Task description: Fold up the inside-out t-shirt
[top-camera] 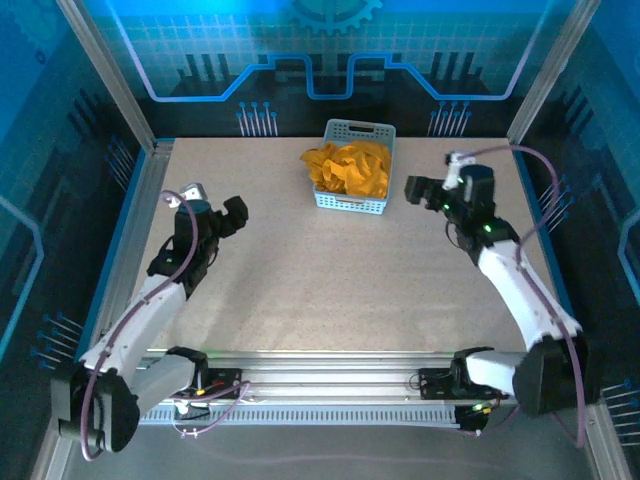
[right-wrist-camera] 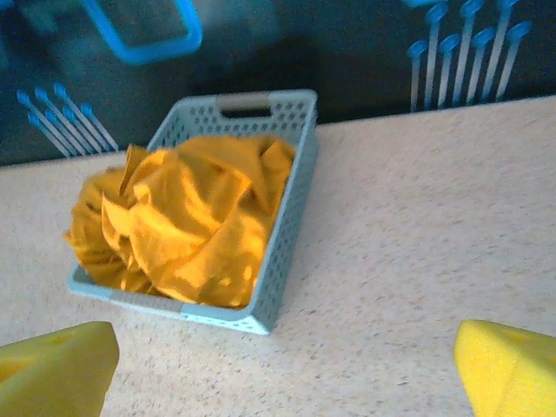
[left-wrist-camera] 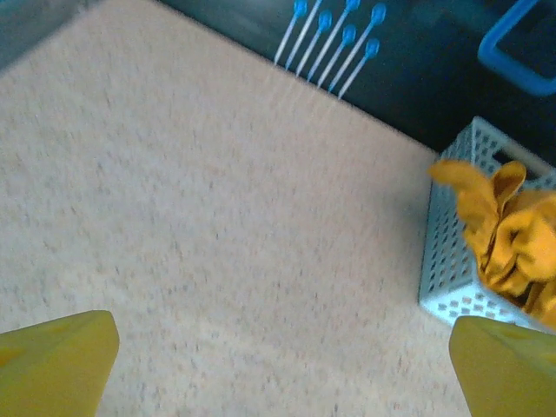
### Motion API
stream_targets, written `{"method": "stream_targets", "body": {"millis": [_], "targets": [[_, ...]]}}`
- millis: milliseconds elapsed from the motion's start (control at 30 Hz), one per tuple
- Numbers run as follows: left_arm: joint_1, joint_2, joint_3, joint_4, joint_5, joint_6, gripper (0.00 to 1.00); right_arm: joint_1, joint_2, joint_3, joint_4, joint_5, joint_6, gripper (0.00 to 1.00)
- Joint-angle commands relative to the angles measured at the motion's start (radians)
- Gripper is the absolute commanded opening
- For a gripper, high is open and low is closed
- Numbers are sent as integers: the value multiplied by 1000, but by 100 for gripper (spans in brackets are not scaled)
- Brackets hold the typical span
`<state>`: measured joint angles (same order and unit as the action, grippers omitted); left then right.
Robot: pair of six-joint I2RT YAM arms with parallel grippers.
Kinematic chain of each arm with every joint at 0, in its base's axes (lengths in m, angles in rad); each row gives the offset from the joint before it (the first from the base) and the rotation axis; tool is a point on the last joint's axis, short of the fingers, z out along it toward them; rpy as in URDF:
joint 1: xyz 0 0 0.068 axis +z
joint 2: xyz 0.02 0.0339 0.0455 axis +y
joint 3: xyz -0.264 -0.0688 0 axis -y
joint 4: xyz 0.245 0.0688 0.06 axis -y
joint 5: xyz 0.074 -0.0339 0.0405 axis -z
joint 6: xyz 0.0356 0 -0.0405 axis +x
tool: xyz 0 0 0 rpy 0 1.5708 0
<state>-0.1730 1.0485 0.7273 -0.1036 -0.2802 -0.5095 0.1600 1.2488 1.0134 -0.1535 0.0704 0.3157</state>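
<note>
I'm seeing the t-shirt (top-camera: 348, 168) sitting bunched up inside the basket (top-camera: 352, 205) at the far side of the table (top-camera: 330, 285). Left gripper (left-wrist-camera: 282, 330) is hovering well left of the basket, jaws spread wide, holding nothing. Right gripper (right-wrist-camera: 287, 334) is hovering near its right side, likewise spread and empty.

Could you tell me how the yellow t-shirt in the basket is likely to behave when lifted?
Probably floppy: the t-shirt lies crumpled in folds, so it should sag and unfurl. It spills over the basket rim, so it might snag and tug the basket.
</note>
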Motion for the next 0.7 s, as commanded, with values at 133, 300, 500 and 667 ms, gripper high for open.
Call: {"method": "stream_targets", "body": {"millis": [133,300,500,667], "targets": [[-8,76,53,-58,192,-57,99,176,376,365,-182,65,-24,100],[-23,95,36,-53,220,-54,99,254,650,636,-271,130,-34,100],[-33,97,12,-48,230,-46,99,286,919,929,-403,211,-12,100],[-31,96,1,-39,231,-39,99,289,1130,1149,-538,268,4,100]]}}
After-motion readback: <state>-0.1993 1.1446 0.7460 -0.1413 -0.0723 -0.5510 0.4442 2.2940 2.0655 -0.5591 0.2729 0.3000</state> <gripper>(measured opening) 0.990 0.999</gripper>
